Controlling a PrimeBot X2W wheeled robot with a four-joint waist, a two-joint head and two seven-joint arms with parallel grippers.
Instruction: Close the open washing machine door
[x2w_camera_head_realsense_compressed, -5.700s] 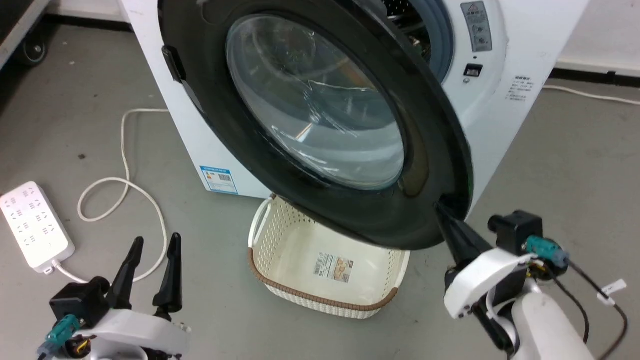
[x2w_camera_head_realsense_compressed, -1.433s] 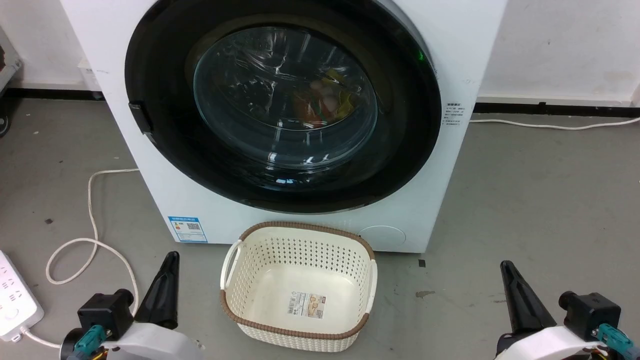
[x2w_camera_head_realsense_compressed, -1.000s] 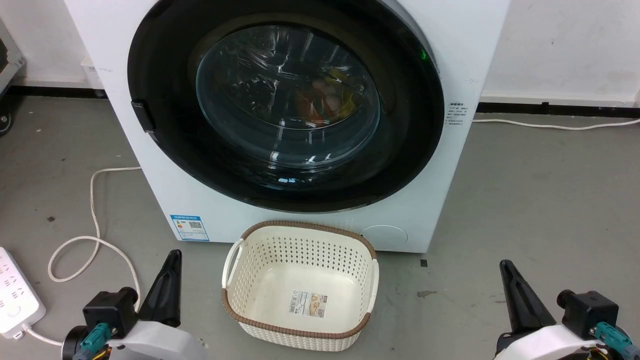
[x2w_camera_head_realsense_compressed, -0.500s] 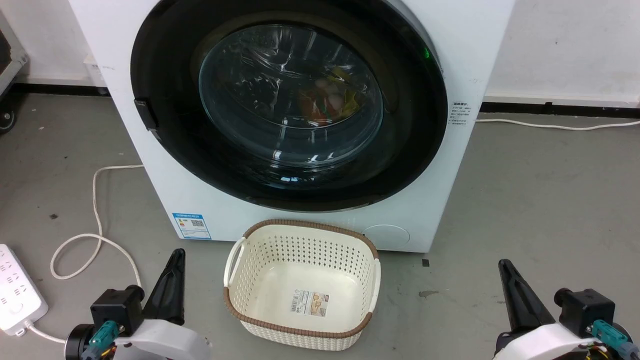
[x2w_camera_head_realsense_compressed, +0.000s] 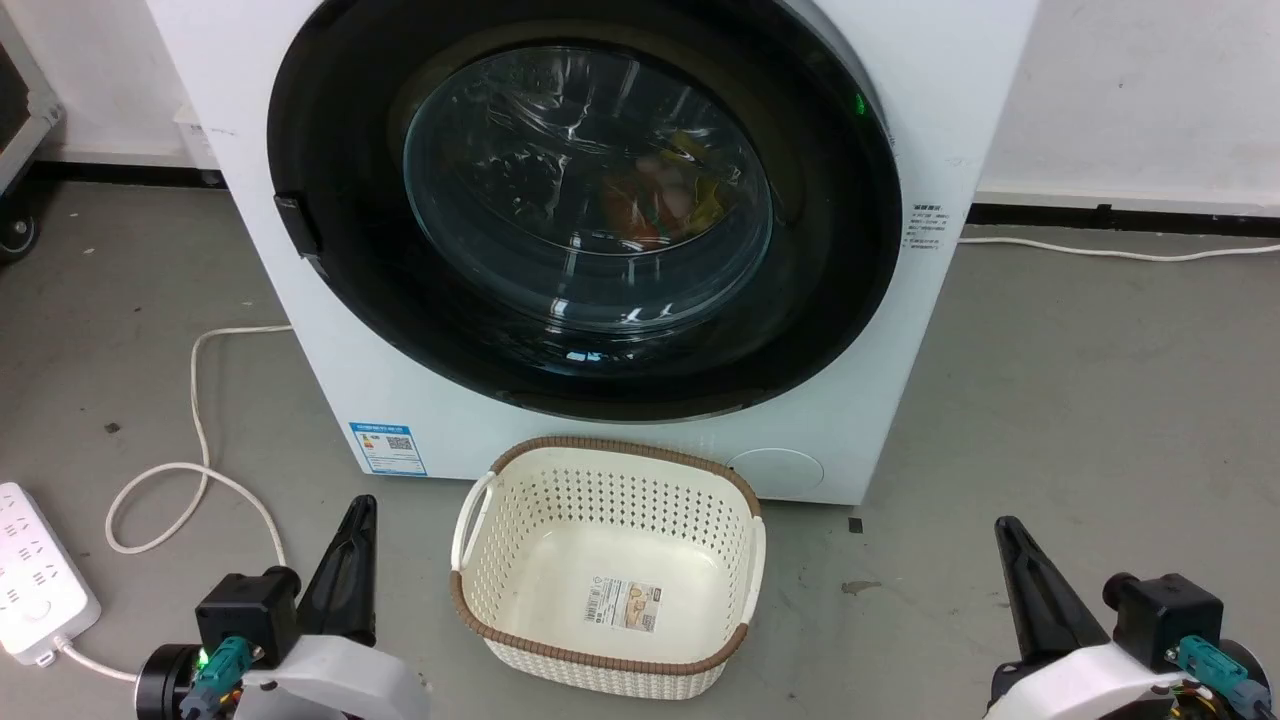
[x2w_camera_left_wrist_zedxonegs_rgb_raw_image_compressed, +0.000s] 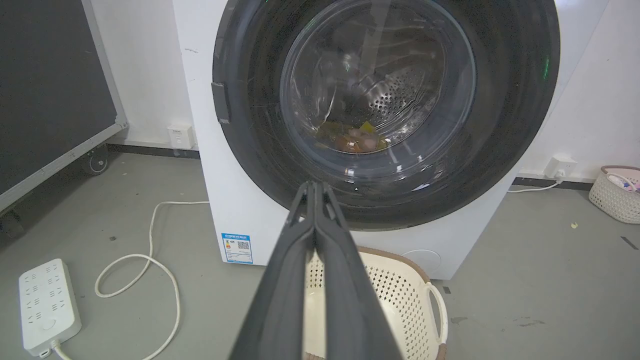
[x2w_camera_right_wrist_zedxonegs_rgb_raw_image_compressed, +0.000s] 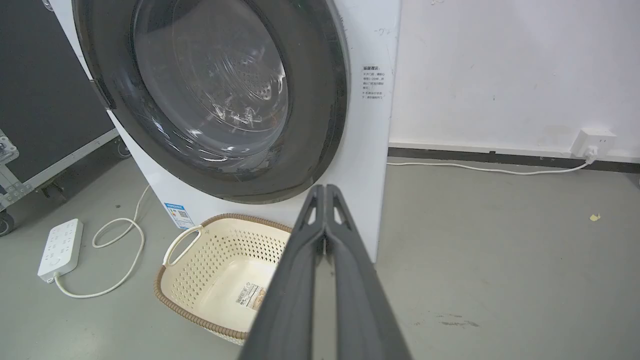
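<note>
Left gripper (x2w_camera_head_realsense_compressed: 358, 515) is held low with fingers pressed together, and the right gripper (x2w_camera_head_realsense_compressed: 1005, 535) likewise, both empty. The door (x2w_camera_head_realsense_compressed: 590, 200) is seen ahead and above, between them, lying flush against the washer (x2w_camera_head_realsense_compressed: 420, 400) front, its tab (x2w_camera_head_realsense_compressed: 297, 225) on the left gripper's side. The door is judged shut; should a last push be needed, the left gripper is nearer the tab.

Soft glare on washing machine door (x2w_camera_head_realsense_compressed: 587, 190)
</note>
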